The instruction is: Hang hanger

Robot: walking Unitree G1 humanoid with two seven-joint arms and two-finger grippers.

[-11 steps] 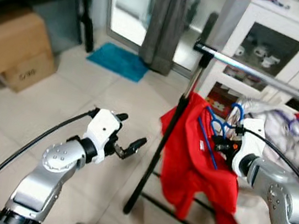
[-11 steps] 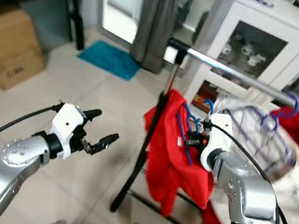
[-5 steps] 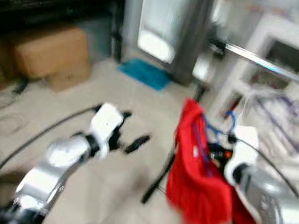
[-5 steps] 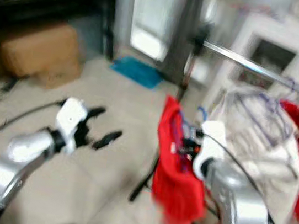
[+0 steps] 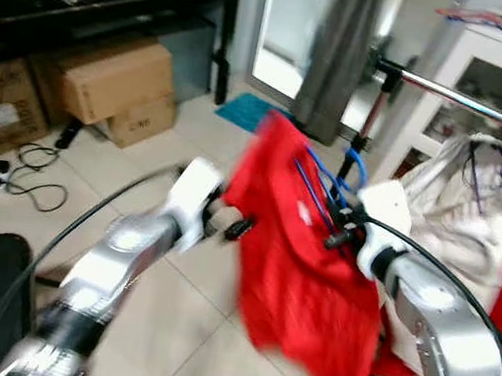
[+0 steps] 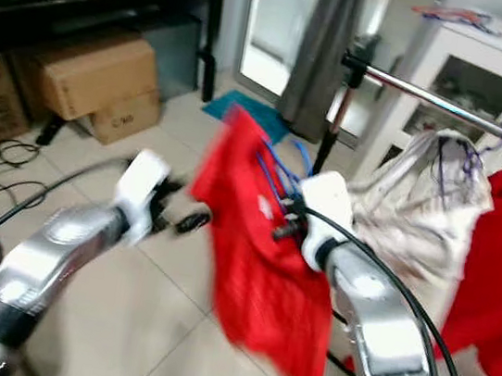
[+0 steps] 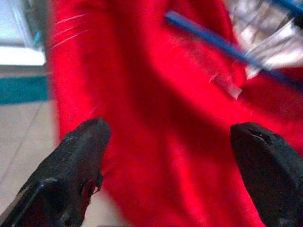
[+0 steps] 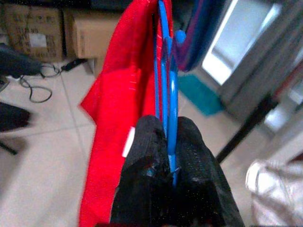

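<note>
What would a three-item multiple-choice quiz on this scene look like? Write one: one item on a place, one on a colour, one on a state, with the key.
1. Where does the pale garment hang?
A. on the metal rail
B. on the cardboard box
C. on the floor

2. What colour is the hanger in the right gripper?
A. white
B. blue
C. green

3. How stands the left gripper?
A. shut on the hanger
B. shut on a cable
C. open, before the red shirt

Key: 1 A, it drapes from the rail by the white cabinet. 2 B, blue wire runs up from the shut fingers. 3 C, its two fingers stand wide apart with red cloth between them.
</note>
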